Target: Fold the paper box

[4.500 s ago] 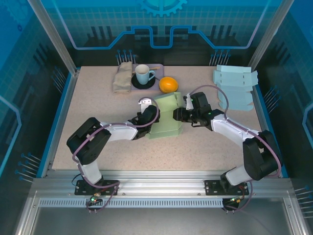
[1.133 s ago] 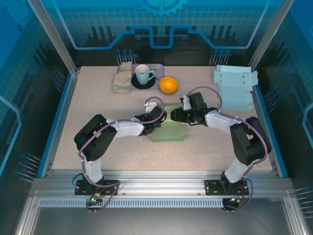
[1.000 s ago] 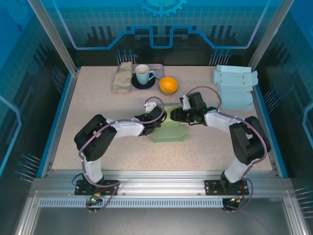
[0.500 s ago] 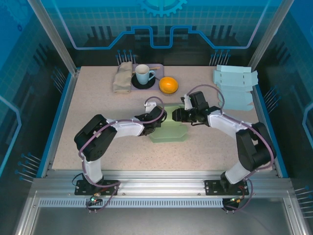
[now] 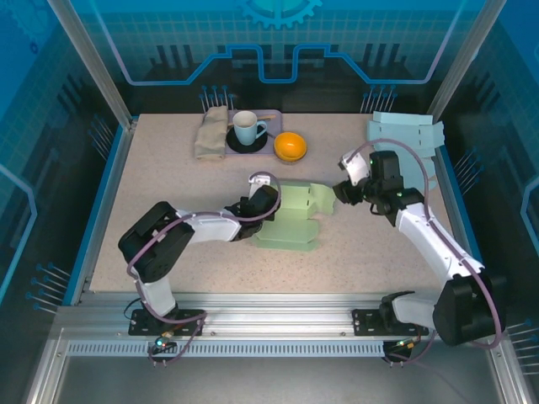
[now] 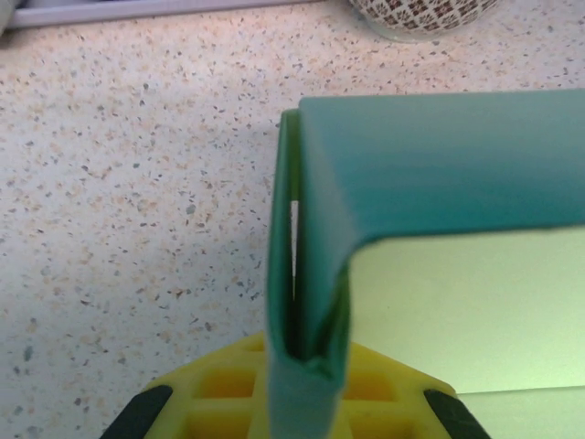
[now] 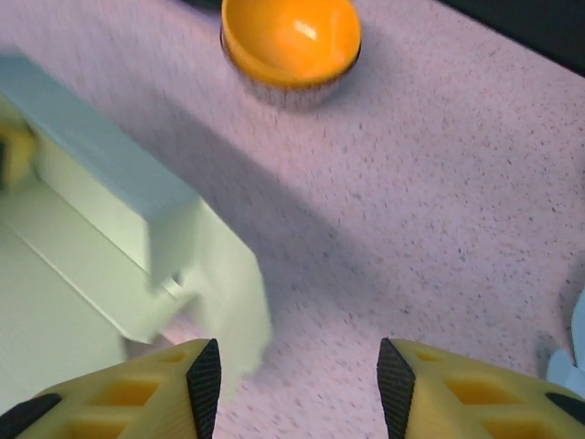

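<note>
Fingers of the left gripper (image 6: pixel 300 395) pinch the paper box (image 6: pixel 439 155) wall, clearest from its wrist; the right gripper (image 7: pixel 292 389) is spread near the orange bowl (image 7: pixel 291 41).

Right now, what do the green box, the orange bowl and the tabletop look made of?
Green box: thin matte card or paper, judging by its soft crease and doubled wall. Orange bowl: glossy inside, highlights suggest glazed ceramic or plastic; cannot tell which. Tabletop: speckled stone-look surface, probably laminate.

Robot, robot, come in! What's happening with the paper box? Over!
Left gripper shut on a wall of the pale green paper box. Right gripper open, holding nothing. Orange bowl behind, apart.
</note>
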Controlling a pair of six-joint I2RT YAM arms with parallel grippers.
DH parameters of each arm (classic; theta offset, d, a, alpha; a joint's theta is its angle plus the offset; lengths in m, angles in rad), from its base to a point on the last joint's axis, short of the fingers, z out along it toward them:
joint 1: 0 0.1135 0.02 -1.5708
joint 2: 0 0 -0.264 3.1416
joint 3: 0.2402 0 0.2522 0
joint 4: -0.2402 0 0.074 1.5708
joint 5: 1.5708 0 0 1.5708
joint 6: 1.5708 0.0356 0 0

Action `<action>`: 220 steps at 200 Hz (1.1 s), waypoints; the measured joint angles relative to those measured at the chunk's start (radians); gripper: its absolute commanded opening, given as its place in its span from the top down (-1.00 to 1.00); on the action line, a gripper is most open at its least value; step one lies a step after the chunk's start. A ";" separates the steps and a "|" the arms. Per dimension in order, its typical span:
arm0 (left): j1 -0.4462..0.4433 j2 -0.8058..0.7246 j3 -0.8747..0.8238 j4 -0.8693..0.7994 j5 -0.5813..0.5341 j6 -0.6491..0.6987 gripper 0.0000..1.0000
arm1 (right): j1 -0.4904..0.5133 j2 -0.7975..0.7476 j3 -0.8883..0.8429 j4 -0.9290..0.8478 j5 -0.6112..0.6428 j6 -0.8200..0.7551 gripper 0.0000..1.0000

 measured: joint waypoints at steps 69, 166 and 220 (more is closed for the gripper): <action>0.001 -0.039 -0.121 0.184 -0.015 0.100 1.00 | -0.066 0.066 -0.142 0.140 0.048 -0.237 -0.02; 0.001 -0.054 -0.129 0.217 -0.009 0.095 1.00 | -0.002 0.127 -0.154 0.165 -0.109 -0.280 -0.01; 0.002 -0.054 -0.129 0.215 -0.007 0.095 1.00 | 0.002 0.153 -0.152 0.167 -0.150 -0.278 -0.01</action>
